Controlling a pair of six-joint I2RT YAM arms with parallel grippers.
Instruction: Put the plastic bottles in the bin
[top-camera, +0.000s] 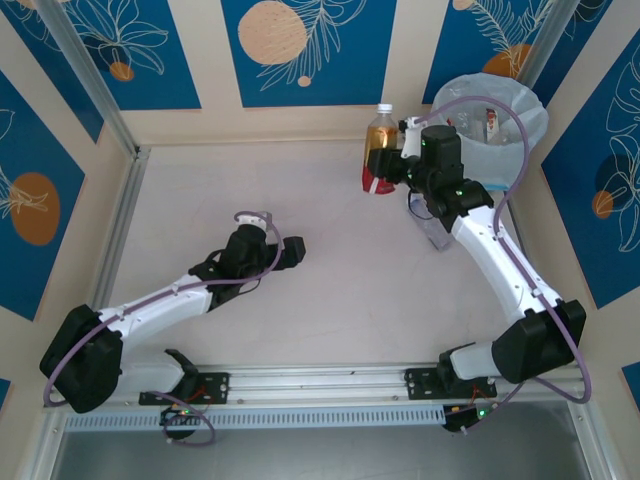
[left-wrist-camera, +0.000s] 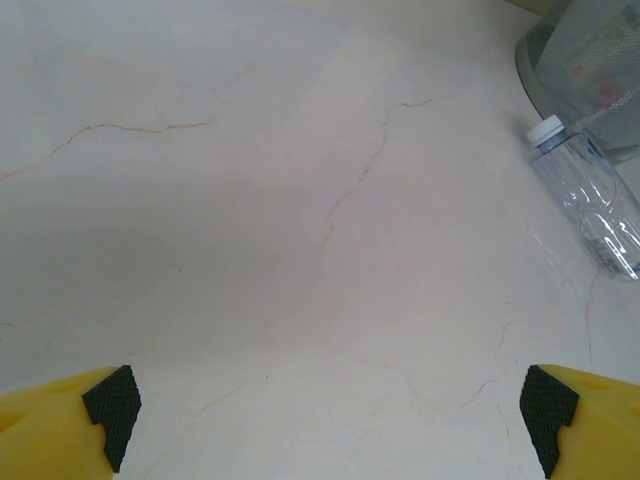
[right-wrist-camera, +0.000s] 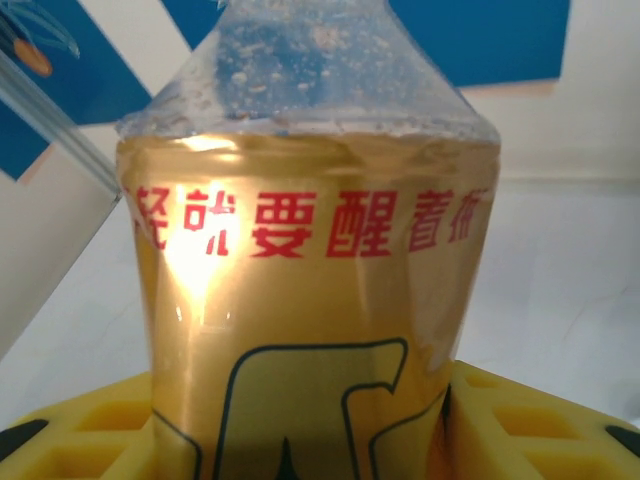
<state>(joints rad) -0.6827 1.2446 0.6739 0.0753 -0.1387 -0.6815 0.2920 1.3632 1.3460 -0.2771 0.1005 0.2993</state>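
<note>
A gold-labelled bottle (top-camera: 381, 138) with a white cap is held upright in the air above the back of the table, left of the bin (top-camera: 523, 110). My right gripper (top-camera: 386, 166) is shut on its body. In the right wrist view the gold label with red characters (right-wrist-camera: 310, 300) sits between the yellow fingers (right-wrist-camera: 520, 420). A clear bottle (top-camera: 430, 228) lies on the table under the right arm; its white cap and body (left-wrist-camera: 592, 205) appear beside the bin's wall (left-wrist-camera: 585, 70) in the left wrist view. My left gripper (top-camera: 292, 251) (left-wrist-camera: 328, 420) is open over bare table, holding nothing.
The grey bin with its pale bag stands in the back right corner and holds at least one labelled bottle (top-camera: 490, 125). Blue patterned walls and a metal rail (top-camera: 118, 225) enclose the pale marble table (top-camera: 320, 320).
</note>
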